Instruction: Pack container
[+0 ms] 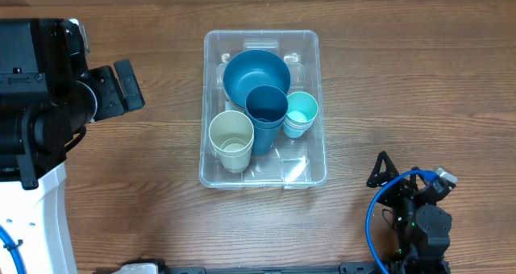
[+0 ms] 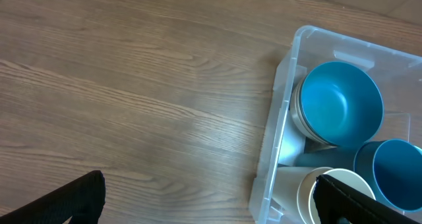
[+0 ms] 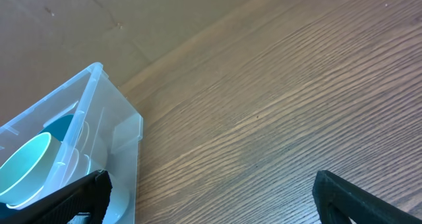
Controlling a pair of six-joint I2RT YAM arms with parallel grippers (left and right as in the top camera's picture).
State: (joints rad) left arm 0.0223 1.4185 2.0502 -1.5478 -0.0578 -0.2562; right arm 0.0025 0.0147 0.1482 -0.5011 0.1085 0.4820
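Observation:
The clear plastic container (image 1: pixel 266 177) sits at the table's middle. It holds a blue bowl (image 1: pixel 255 74), a dark blue cup (image 1: pixel 266 109), a cream cup (image 1: pixel 231 137) and a teal cup (image 1: pixel 301 111). My left gripper (image 1: pixel 122 85) is open and empty, off to the container's left. In the left wrist view its fingers (image 2: pixel 211 204) span the container's wall (image 2: pixel 277 118), with the bowl (image 2: pixel 343 102) and cream cup (image 2: pixel 306 191) in sight. My right gripper (image 1: pixel 385 171) is open and empty by the container's front right corner. The right wrist view (image 3: pixel 211 201) shows the container's corner (image 3: pixel 112 112) and teal cup (image 3: pixel 26 165).
The table is brown wood (image 1: pixel 403 64). The left arm's black and white body (image 1: pixel 32 105) fills the left edge. A blue cable (image 1: pixel 372 217) loops beside the right arm's base at the front right.

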